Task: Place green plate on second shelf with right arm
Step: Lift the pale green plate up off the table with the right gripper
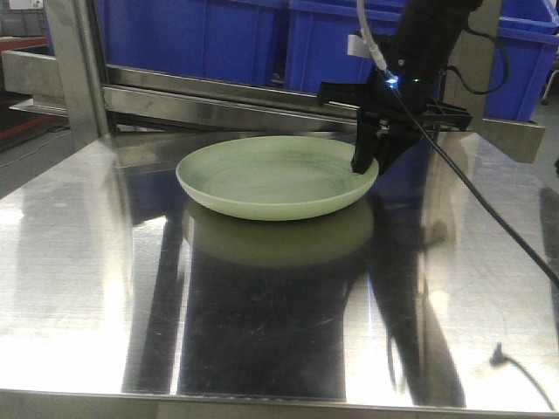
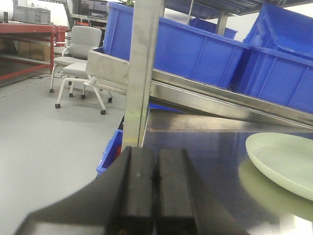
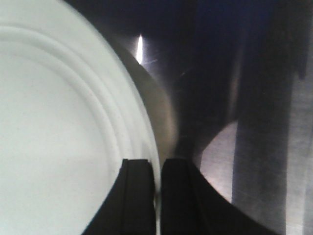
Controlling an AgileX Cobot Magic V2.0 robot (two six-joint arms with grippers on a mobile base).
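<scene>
- Resting low on the shelf top, the round, shallow, pale sage-green matte plate lies near the middle of the shiny stainless-steel shelf surface, towards its back edge; its reflection sits directly beneath it, and I cannot tell whether the base touches the metal or hangs just above it
- The plate holds nothing; its hollow is bare apart from faint ring marks
- The black right gripper comes down at the plate's right-hand rim, and in the right wrist view its two fingers are closed to a narrow slit with the rim pinched between them, one inside the plate and one outside
- Judging progress: the plate is gripped and is at shelf level, so lifting it, carrying it to the second shelf, letting go and drawing the arm clear are left
- The black left gripper is off to the plate's left, its jaws pressed together on nothing
- A thin black cable trails from the right arm across the shelf
- Behind the plate runs a slanted steel rail carrying large blue plastic bins; their insides are hidden, so what they hold cannot be told
- A steel upright post stands at the shelf's left, and a pale grey office chair is well apart on the floor beyond
</scene>
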